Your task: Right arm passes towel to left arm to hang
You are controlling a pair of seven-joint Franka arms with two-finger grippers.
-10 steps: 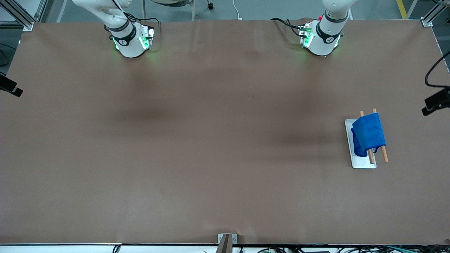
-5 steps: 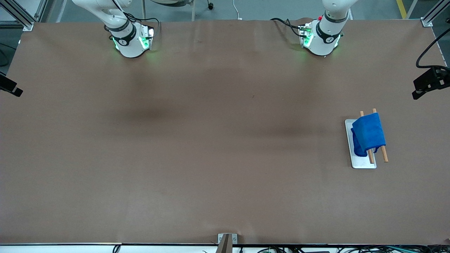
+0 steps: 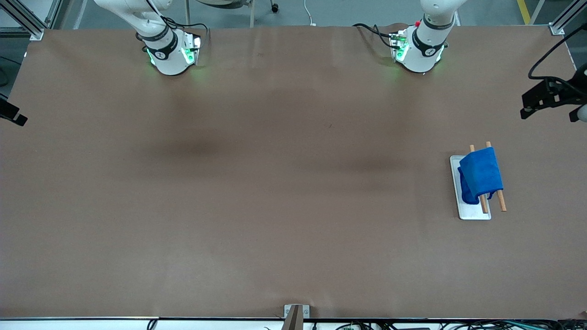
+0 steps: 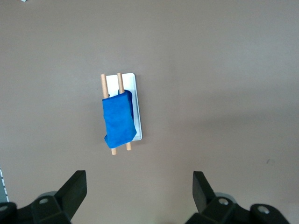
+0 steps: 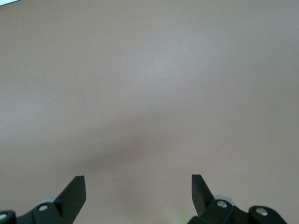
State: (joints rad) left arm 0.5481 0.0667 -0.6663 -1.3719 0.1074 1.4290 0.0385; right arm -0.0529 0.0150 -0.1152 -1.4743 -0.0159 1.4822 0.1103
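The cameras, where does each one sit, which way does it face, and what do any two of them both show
Front view: high across the table, facing both arm bases; left gripper open at the left arm's end.
Left wrist view: on the left wrist, looking down between open fingertips at the towel on its rack.
Right wrist view: on the right wrist, over bare table; right gripper open.
Shared: front and left wrist views both show the towel.

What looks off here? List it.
The towel is draped unevenly over the two wooden rods above the white base: one part bunches down between rods and base. Both grippers, left and right, are open and empty, up over bare table.
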